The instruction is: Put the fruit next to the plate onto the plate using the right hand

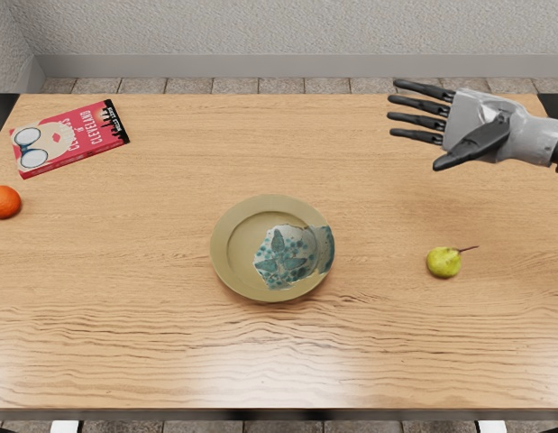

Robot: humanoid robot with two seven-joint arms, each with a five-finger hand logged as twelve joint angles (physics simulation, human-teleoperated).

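Grey right hand point(461, 122) hung over wooden table point(260, 361), far right, fingers spread, empty, presumably readying grasp. Small yellow-green pear point(443, 262) lay right of round olive plate point(226, 244), well apart, untouched.

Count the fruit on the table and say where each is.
2. A small yellow-green pear lies right of the round beige plate; a round orange fruit sits at the left edge of the wooden table. Nothing appears hidden.

wooden table point(260, 361), tiled floor point(215, 86), grey wall point(260, 27)
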